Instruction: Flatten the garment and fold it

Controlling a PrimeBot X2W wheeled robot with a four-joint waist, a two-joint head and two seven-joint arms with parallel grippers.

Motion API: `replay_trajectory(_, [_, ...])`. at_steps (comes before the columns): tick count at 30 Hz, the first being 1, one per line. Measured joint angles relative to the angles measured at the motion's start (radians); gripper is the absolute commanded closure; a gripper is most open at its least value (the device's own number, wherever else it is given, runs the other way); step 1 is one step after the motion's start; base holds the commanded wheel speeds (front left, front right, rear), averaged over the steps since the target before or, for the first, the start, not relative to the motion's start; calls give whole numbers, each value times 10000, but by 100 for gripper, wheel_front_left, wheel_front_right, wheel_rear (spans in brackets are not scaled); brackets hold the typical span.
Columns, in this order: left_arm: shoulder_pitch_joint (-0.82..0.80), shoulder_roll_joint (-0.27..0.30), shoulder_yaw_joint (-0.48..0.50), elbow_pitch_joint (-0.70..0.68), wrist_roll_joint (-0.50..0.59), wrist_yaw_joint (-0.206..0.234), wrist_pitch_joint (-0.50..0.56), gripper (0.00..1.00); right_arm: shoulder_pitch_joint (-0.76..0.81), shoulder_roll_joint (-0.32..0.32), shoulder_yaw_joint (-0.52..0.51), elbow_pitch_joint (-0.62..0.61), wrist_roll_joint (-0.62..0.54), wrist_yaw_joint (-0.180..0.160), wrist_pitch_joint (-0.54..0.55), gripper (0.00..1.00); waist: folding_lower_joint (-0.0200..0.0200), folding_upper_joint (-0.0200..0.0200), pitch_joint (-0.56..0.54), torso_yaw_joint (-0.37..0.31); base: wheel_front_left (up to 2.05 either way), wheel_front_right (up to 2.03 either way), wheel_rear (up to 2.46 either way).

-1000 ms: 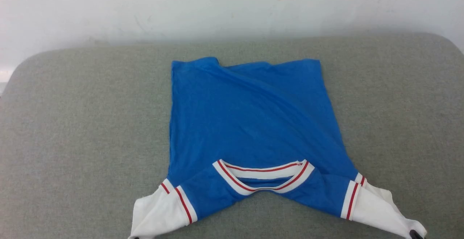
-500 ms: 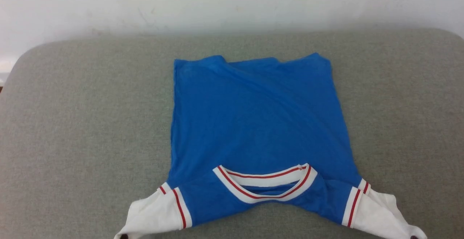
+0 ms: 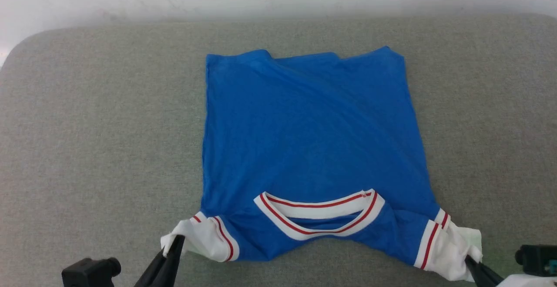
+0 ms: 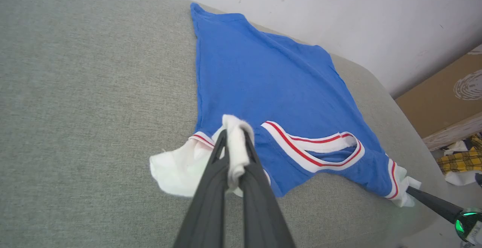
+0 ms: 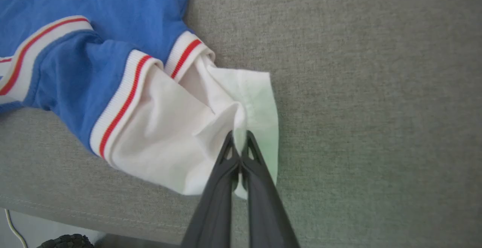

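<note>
- The table [image 3: 87, 126]: grey woven fabric cover, rounded far corners.
- The garment [image 3: 309, 139]: lies spread on it, plain blue side up, collar toward the near edge.

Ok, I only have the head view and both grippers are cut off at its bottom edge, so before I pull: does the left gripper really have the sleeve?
Observer: Yes. In the left wrist view the left gripper is shut on a white fold of the garment's left sleeve; the fold pokes up between the fingers.
Operator: And the right?
Observer: The right gripper is shut on bunched white cloth at the outer end of the right sleeve.
Operator: Anything beyond the cushion's right end?
Observer: A cardboard box and, lower, a heap of yellow plaid cloth.
</note>
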Motion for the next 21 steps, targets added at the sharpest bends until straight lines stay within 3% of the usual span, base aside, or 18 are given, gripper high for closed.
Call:
replay_trajectory(1, [-100, -15, -36, -25, 23, 2, 54, 100, -131, 59, 75, 322, -63, 0, 2, 56, 1, 0, 11, -17, 0, 0, 0])
replay_trajectory(2, [-170, -23, -61, -54, 36, 4, 111, 100, -252, 125, 142, 604, -134, 0, 10, 0, 1, 0, 17, -32, 0, 0, 0])
replay_trajectory(6, [-344, -25, -125, -90, 171, 19, 290, 100, -608, 268, 261, 1208, -268, 27, -230, 0, 0, 0, -2, -45, 0, 0, 0])
replay_trajectory(11, [-420, -69, -161, -128, 186, 50, 284, 100, -662, 228, 36, 840, -128, 13, -334, 0, 0, 0, -31, 0, 0, 0, 0])
replay_trajectory(16, [-446, -186, -203, -192, 324, 136, 174, 100, -721, -224, -989, -1628, 282, 10, 474, 0, -1, 0, 53, 133, 0, 0, 0])
replay_trajectory(21, [-583, -313, -372, -295, 573, 136, 128, 100, -2559, -512, -2092, -3852, 130, 0, 1816, 0, -1, 0, 362, 328, 0, 0, 0])
